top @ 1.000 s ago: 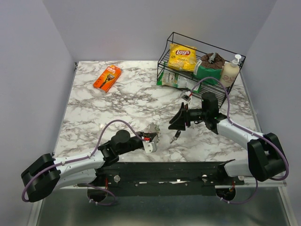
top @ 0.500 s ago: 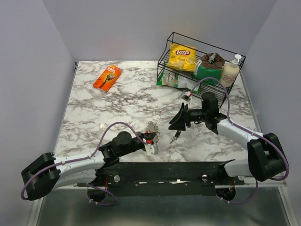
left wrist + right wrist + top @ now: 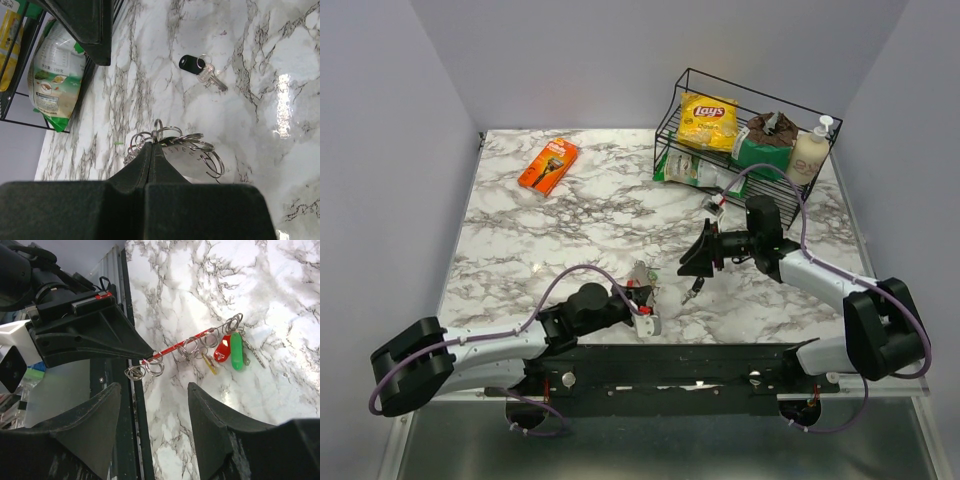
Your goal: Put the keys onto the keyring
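Note:
My left gripper [image 3: 644,303] is shut on the keyring [image 3: 641,274] and holds it just above the table. In the right wrist view the keyring [image 3: 172,348] shows a red bar strung with several split rings, and a red key [image 3: 222,348], a green key [image 3: 236,351] and a yellow key [image 3: 210,365] hang from its far end. The left wrist view shows my left gripper [image 3: 151,145] shut on the keyring's rings [image 3: 187,145]. A black-headed key [image 3: 200,70] lies loose on the table [image 3: 692,291]. My right gripper [image 3: 155,388] is open and empty, above that key [image 3: 693,257].
A black wire rack [image 3: 750,130] at the back right holds a yellow chip bag [image 3: 708,119], a green packet and a soap bottle [image 3: 810,152]. An orange box [image 3: 548,165] lies at the back left. The table's near edge rail [image 3: 132,405] is close under the keyring.
My left arm has moved down a little, still holding the keyring. My right arm has barely moved.

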You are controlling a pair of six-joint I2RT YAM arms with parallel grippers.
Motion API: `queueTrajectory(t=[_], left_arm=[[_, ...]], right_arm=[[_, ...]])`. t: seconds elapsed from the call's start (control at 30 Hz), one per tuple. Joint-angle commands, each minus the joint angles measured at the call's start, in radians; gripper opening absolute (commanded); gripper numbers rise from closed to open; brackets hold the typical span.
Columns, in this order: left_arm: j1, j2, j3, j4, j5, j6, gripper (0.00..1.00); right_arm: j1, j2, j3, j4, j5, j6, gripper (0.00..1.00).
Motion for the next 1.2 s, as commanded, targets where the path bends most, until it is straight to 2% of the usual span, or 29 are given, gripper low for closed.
queueTrajectory(t=[0.0,0.1,0.33,0.63,0.67,0.7,0.77,0.8,0.83,0.9,1.0,1.17], left_arm=[[-0.006,0.038,0.031,0.02,-0.033,-0.019,0.0],[-0.006,0.104,0.05,0.022,-0.033,-0.054,0.0],[-0.008,0.314,0.071,0.147,-0.029,-0.094,0.0],[-0.006,0.409,0.186,0.003,-0.022,-0.133,0.0],[-0.008,0.411,0.189,0.003,-0.032,-0.14,0.02],[-0.006,0.411,0.191,0.006,-0.036,-0.148,0.15],[-0.008,0.406,0.185,0.032,-0.089,-0.162,0.3],[-0.006,0.402,0.183,0.043,-0.098,-0.177,0.52],[-0.006,0.397,0.177,0.06,-0.102,-0.182,0.61],[-0.008,0.383,0.173,0.066,-0.109,-0.194,0.98],[-0.006,0.365,0.171,0.078,-0.144,-0.219,0.99],[0.012,0.302,0.16,0.141,-0.258,-0.367,0.99]], right_arm=[[0.01,0.027,0.031,-0.033,0.012,-0.018,0.64],[0.01,0.033,0.034,-0.055,0.036,-0.019,0.64],[0.012,0.067,0.052,-0.121,0.101,-0.025,0.64],[0.012,0.13,0.067,-0.17,0.125,-0.019,0.64],[0.012,0.132,0.069,-0.17,0.13,-0.018,0.64],[0.012,0.132,0.07,-0.17,0.13,-0.016,0.64],[0.012,0.133,0.074,-0.171,0.136,-0.016,0.65],[0.012,0.133,0.075,-0.173,0.138,-0.016,0.65],[0.01,0.135,0.075,-0.174,0.138,-0.018,0.65],[0.01,0.136,0.077,-0.177,0.144,-0.016,0.65],[0.012,0.139,0.08,-0.179,0.148,-0.015,0.65],[0.012,0.139,0.083,-0.184,0.161,-0.011,0.65]])
